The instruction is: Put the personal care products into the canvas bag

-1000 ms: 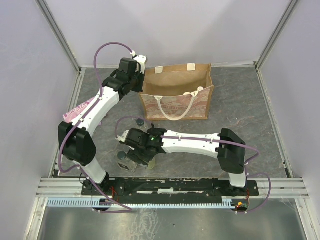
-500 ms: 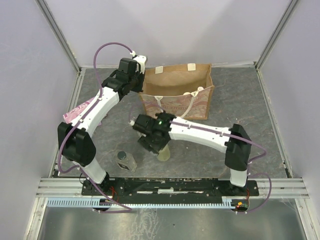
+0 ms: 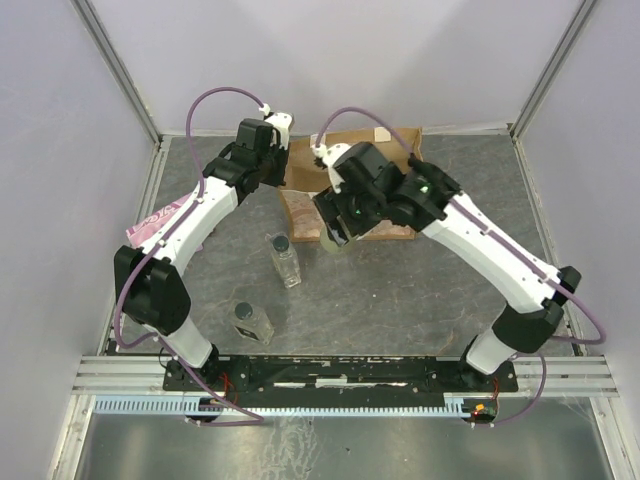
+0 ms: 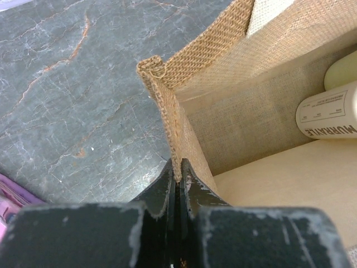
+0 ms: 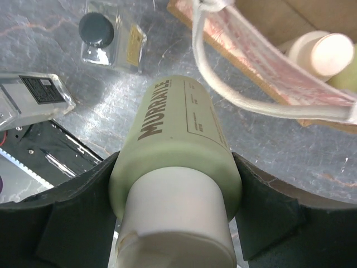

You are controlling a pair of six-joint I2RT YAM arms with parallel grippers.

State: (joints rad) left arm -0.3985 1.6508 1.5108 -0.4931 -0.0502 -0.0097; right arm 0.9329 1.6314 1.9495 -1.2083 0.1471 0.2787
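The right gripper [image 5: 175, 206], grasping a yellow bottle [image 5: 167, 128], has swung from the surface [image 3: 400, 290] up to the bag [image 3: 300, 205], seemingly ready to drop it in; the left gripper [image 4: 178, 178] pinches the rim.

Pale yellow, cream-topped bottle [image 5: 178, 139]; brown bag [image 4: 212, 50] w/ pinkish, poss. swirly-patterned front.

Left arm [image 3: 195, 215] stretches to the upper centre of the overhead view, left gripper [image 4: 177, 180] pinched tight on the rim of the brown canvas bag [image 4: 223, 67]. Right arm [image 3: 490, 245] arches up from lower right, right gripper [image 5: 175, 195] clamping a pale yellow plastic bottle [image 5: 173, 139].
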